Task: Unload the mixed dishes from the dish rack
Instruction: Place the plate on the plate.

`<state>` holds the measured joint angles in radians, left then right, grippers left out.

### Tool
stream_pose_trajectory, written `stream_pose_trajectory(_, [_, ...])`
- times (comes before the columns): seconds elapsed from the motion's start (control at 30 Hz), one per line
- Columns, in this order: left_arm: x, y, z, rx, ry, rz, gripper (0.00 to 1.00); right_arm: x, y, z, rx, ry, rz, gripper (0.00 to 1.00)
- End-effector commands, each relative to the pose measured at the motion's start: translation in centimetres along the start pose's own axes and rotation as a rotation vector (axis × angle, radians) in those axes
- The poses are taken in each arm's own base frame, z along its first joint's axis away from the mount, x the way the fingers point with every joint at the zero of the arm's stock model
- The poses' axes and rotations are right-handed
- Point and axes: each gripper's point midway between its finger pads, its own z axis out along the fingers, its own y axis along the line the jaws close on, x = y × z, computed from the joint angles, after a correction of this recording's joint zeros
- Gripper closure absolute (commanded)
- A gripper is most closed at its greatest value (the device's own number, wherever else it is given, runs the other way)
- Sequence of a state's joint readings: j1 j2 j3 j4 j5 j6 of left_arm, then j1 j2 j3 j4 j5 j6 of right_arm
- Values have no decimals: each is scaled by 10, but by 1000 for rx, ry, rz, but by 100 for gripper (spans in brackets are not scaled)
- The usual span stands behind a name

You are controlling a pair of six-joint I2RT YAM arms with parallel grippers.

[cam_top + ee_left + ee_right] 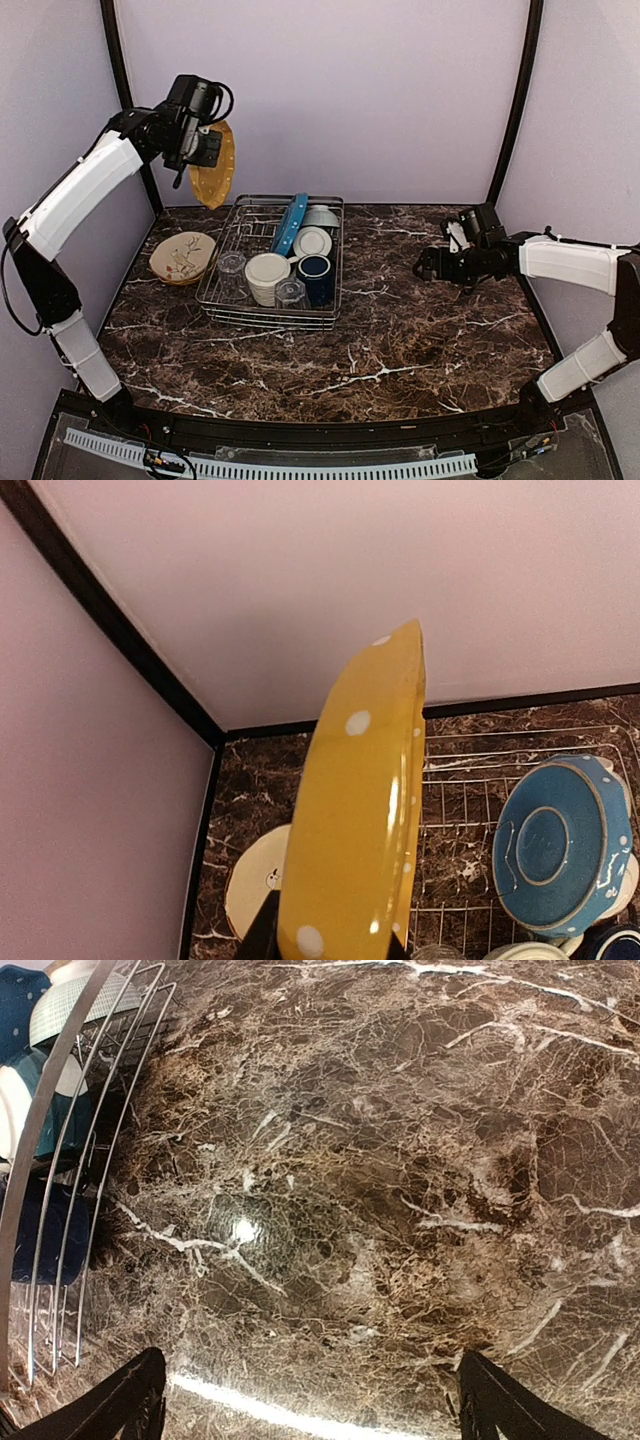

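My left gripper [203, 150] hangs high over the rear left corner of the table [400, 345]. Its jaws pinch the upper rim of the yellow plate [216, 165], which stands on edge in the air, up and to the left of the rack [265, 320]. On the left wrist view I see the plate's white-dotted back, with a dark finger on each side of its near edge.

The rack sits on the marble, left of centre. Inside it a blue plate [291, 224] leans on edge near the back, with two white bowls [312, 241] just to its right. A cream bowl [267, 276] sits toward the front, and the mug [316, 275] is just beside it. One glass [232, 268] stands at the left and another at the front, between bowl and mug. A floral plate [183, 256] lies flat on the table just left of the rack.

My right gripper [428, 265] hovers low over bare marble, well right of the rack. Its jaws are spread wide with nothing between them.
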<state>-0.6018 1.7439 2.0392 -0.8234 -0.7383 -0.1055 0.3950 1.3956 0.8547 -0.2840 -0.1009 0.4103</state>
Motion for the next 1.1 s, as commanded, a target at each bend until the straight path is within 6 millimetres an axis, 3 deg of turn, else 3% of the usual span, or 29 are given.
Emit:
stream_pose_trajectory(0.0, [7, 57, -1, 118, -29, -332, 99, -11, 11, 2, -22, -25, -1, 1])
stream_pose_trajectory(0.03, [21, 73, 7, 158, -11, -422, 99, -11, 12, 2, -23, -25, -3, 1])
stream_pose_trajectory(0.07, [26, 72, 10, 226, -4, -470, 99, -10, 12, 3, -22, -23, -4, 1])
stream_pose_trajectory(0.1, [40, 95, 18, 204, -13, -568, 99, -10, 12, 4, -20, -21, -4, 1])
stream_pose_trajectory(0.13, [67, 89, 30, 246, 41, -599, 99, -10, 12, 5, -19, -19, -5, 1])
stream_pose_trajectory(0.17, [65, 118, 30, 219, -12, -703, 99, -10, 13, 6, -20, -16, -6, 1])
stream_pose_trajectory(0.2, [90, 114, 41, 240, 36, -738, 99, -10, 14, 7, -19, -14, -8, 1])
stream_pose_trajectory(0.23, [89, 141, 42, 220, -21, -839, 99, -9, 15, 7, -19, -11, -9, 1])
stream_pose_trajectory(0.27, [119, 147, 54, 217, 24, -889, 99, -9, 16, 7, -18, -12, -11, 1])
stream_pose_trajectory(0.3, [114, 155, 54, 225, -28, -948, 99, -8, 17, 8, -17, -10, -10, 1])
stream_pose_trajectory(0.33, [138, 160, 64, 206, 5, -983, 99, -7, 18, 8, -17, -9, -9, 1])
stream_pose_trajectory(0.37, [141, 163, 68, 207, -9, -1015, 99, -7, 19, 9, -18, -8, -10, 1])
stream_pose_trajectory(0.5, [167, 151, 96, 296, 18, -1106, 99, -6, 21, 9, -16, 0, -13, 1])
stream_pose_trajectory(0.73, [193, 124, 137, 415, 58, -1209, 99, -8, 22, 7, 0, -2, -20, 1])
stream_pose_trajectory(1.07, [230, 112, 163, 384, 120, -1246, 99, -11, 25, 9, -3, -4, -32, 1])
